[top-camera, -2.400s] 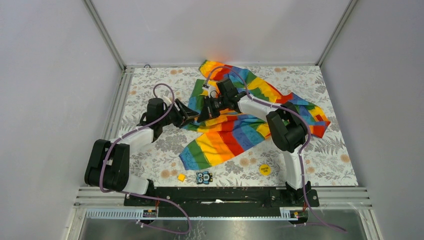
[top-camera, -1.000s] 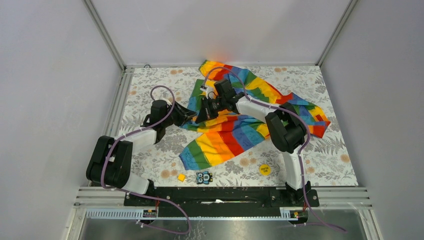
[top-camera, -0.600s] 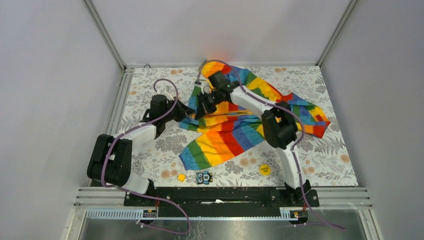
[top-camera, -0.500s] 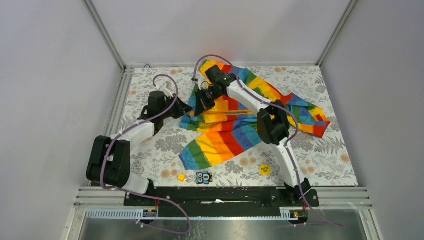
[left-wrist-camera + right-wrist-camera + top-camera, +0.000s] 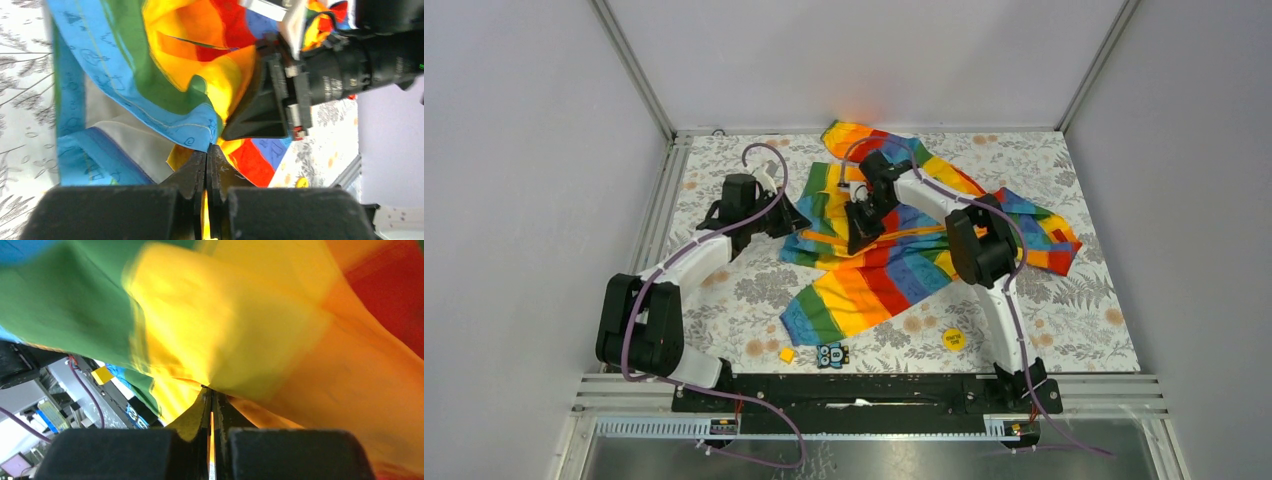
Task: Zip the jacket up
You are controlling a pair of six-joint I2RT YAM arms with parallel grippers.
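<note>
Near jacket (image 5: pixel 874 275), yellow disc (image 5: pixel 953 338), lettering unreadable

Hardly anything can be read. From above, the yellow round disc (image 5: pixel 952 338), at about 5 o'clock on the table, bears dark print too small to make out. The small dark card (image 5: pixel 831 354) at 6 o'clock shows what may be an 8, though this is uncertain. In the left wrist view, at 2 o'clock, the right arm's black housing (image 5: pixel 350 75) carries fine white lettering, illegible, and the jacket (image 5: pixel 150 75) has faint unreadable marks on its blue stripe.
</note>
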